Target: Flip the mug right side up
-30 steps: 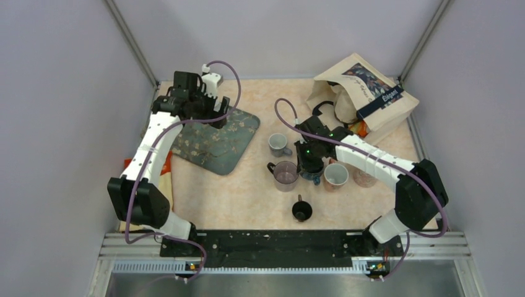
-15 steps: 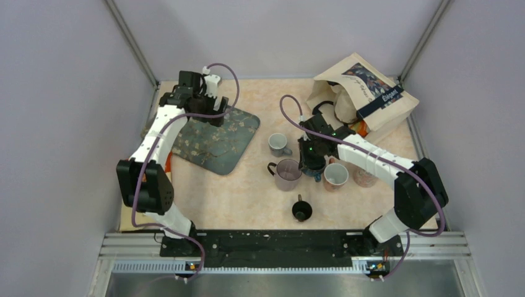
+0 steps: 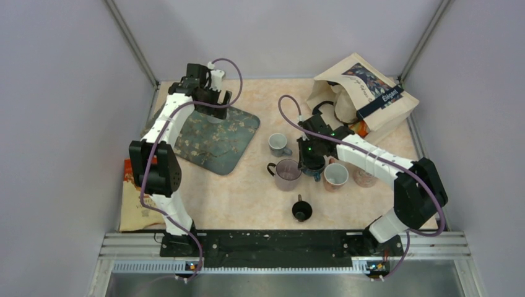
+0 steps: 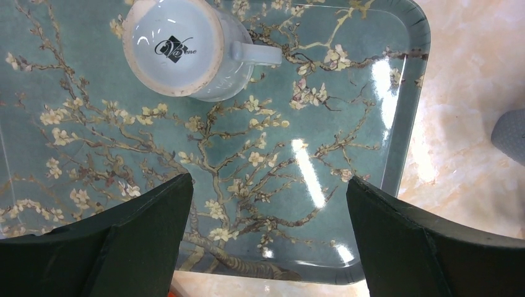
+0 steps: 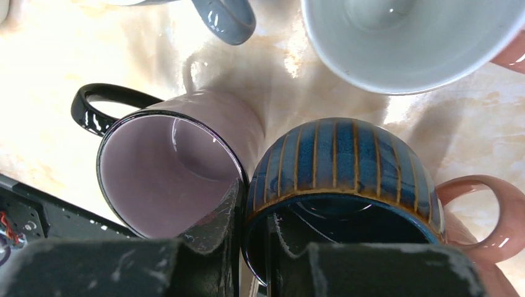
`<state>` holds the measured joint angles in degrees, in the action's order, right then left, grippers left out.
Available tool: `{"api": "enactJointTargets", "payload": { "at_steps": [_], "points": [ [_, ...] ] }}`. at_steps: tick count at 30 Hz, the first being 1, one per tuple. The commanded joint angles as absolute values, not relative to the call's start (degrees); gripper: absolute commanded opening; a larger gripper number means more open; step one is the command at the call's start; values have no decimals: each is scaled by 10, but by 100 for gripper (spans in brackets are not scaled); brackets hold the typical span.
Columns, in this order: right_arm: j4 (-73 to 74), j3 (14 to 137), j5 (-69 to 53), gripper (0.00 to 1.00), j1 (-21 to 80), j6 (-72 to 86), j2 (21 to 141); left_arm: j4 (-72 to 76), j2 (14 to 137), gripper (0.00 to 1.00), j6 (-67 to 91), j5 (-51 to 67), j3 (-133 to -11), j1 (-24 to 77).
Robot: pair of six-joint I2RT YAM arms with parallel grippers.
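Observation:
A white mug stands upside down, base up with a logo and handle to the right, on the blue floral tray. My left gripper is open and empty above the tray, nearer the camera than the mug. In the top view it hovers over the tray's far corner and hides the mug. My right gripper is shut on the rim of an upright blue striped mug, one finger inside and one outside. In the top view it is among the mugs at centre right.
A purple mug with a black handle touches the blue mug. A white-lined mug, a pink mug, a grey mug and a small black cup stand nearby. A tote bag lies at the back right.
My left arm has swung and its gripper has come down over the tray's far side. My right gripper, holding the blue mug, has shifted slightly away.

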<state>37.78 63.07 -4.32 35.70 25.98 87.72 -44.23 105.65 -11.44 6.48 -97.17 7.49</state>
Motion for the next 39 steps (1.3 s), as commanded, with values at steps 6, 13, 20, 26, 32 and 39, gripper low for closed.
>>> {"api": "enactJointTargets", "payload": {
  "at_steps": [6,13,20,26,32,39],
  "points": [
    [392,688,-20,0,365,252,829,-439,1045,99,-122,66,-982,73],
    [410,686,-3,0,360,250,822,-442,1044,99,-125,73,-980,73],
    [450,687,99,0,341,241,816,-445,1040,99,-131,75,-974,73],
    [393,670,33,0,341,240,850,-442,1034,99,-135,72,-967,73],
    [352,655,19,0,341,251,889,-434,1039,99,-129,67,-962,73],
    [320,634,26,0,345,268,915,-429,1046,99,-123,77,-967,73]
  ]
}}
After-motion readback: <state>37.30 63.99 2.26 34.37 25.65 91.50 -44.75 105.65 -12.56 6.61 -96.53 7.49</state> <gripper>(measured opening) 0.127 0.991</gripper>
